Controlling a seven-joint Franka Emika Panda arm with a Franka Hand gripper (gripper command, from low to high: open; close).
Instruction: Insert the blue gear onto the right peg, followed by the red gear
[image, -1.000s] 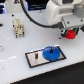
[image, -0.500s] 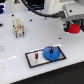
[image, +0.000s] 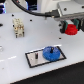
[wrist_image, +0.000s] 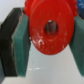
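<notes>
My gripper (wrist_image: 47, 37) is clamped on the red gear (wrist_image: 49, 29): in the wrist view its two teal pads (wrist_image: 21, 44) press the gear's rim from either side, and the centre hole faces the camera. In the exterior view the same red gear (image: 71, 26) hangs under my gripper (image: 71, 26) above the white table (image: 15, 55), toward the exterior view's right and well apart from the plate (image: 34, 59).

The blue gear (image: 50, 52) lies flat on the right-hand part of that grey, black-edged plate. It seems to sit over the right peg, with the peg's dark tip showing through the gear's centre hole. The left peg (image: 37, 56) stands bare on the plate, just beside the blue gear.

Farther back, toward the exterior view's left, a small pale block-like object (image: 18, 28) sits on the table, away from the plate and from my gripper.
</notes>
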